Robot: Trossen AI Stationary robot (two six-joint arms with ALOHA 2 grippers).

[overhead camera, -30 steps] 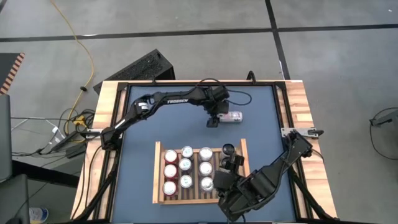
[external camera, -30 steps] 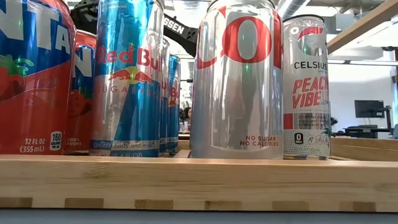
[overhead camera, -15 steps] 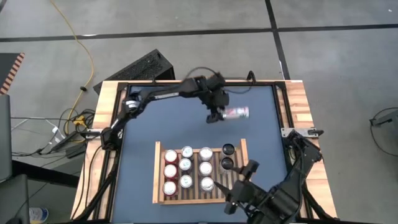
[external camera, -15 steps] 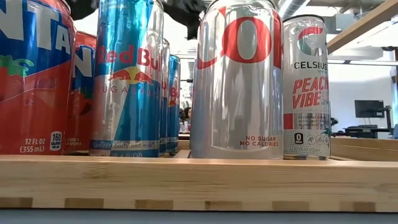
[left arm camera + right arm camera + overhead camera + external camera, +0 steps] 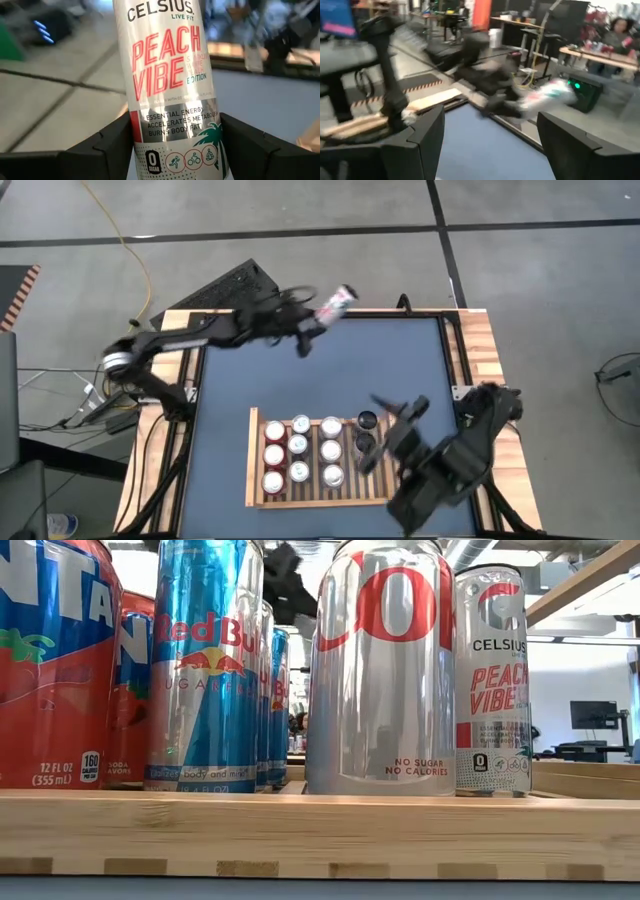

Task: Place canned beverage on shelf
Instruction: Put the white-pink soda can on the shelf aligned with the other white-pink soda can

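Left gripper is holding a Celsius can high over the far edge of the counter.

The left gripper (image 5: 312, 323) is closed tightly on the Celsius can (image 5: 335, 301), which is tilting above the far rim of the counter (image 5: 300, 385), well apart from the shelf (image 5: 254, 460). The right gripper (image 5: 396, 408) is standing wide open and holding nothing, above the far right part of the shelf, where several cans (image 5: 300, 450) are standing in rows.

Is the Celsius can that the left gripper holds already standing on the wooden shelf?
No, the Celsius can is in the left gripper beyond the shelf.
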